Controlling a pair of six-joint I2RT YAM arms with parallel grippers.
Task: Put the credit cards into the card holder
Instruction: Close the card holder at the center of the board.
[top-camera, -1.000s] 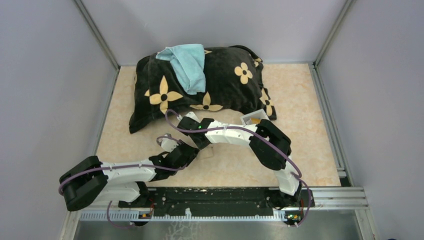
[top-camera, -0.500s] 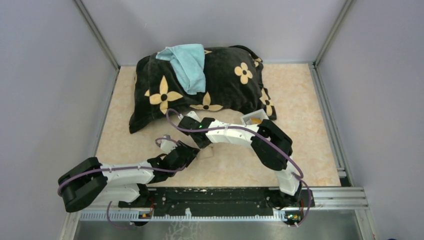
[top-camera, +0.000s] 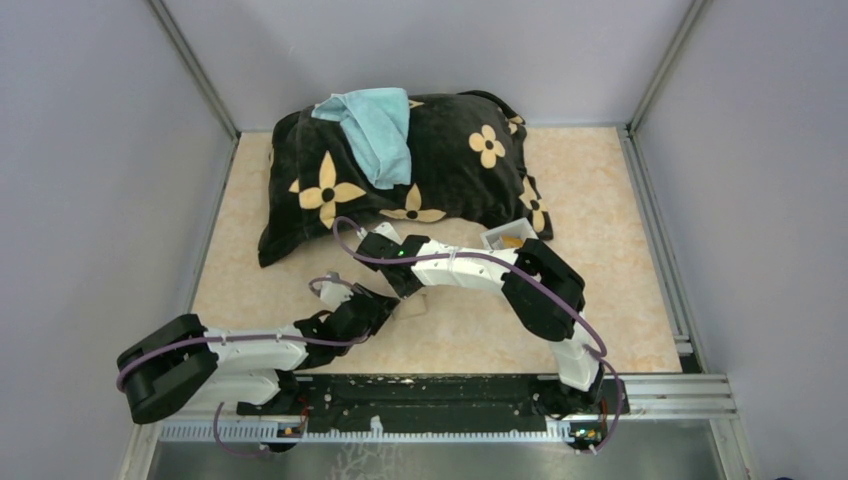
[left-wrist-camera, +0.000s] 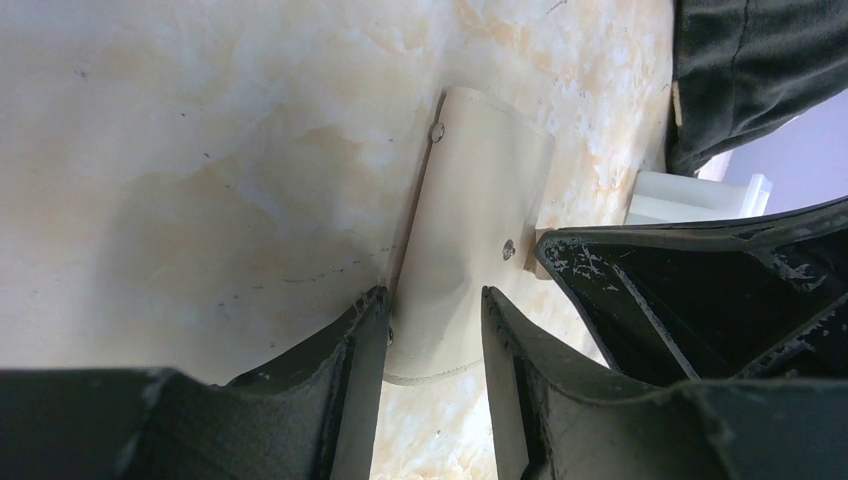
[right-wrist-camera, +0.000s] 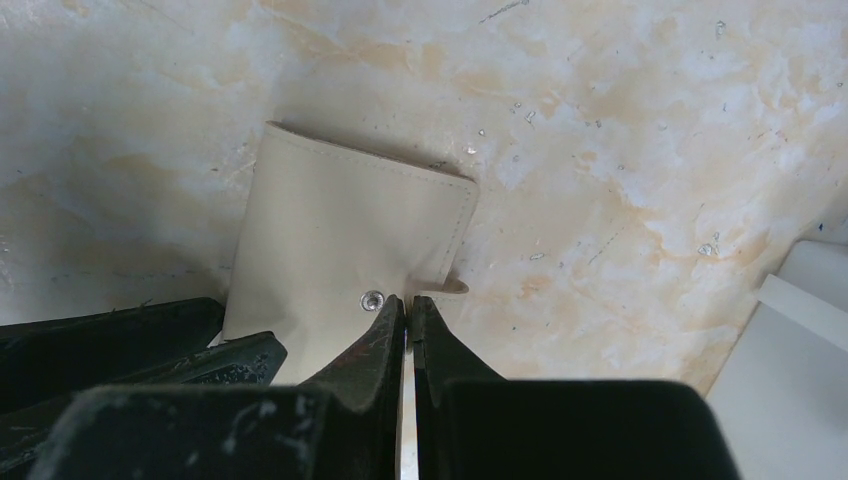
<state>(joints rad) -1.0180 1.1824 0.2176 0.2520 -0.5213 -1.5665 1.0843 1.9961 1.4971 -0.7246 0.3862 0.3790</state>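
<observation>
From above, you had the holder (top-camera: 412, 304) on the table's (top-camera: 620, 250) near middle. Left wrist: your left gripper (left-wrist-camera: 434, 300) straddled the cream, stud-snapped holder's (left-wrist-camera: 470, 220) end. Right wrist: your right gripper (right-wrist-camera: 407, 302) stood pressed together at its snap tab.

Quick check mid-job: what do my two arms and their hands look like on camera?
Both the left arm and right arm have white links joined by chunky black joint housings, with a purple cable running along each. The left hand and right hand have black, tapered fingers with pale scuff marks.
</observation>
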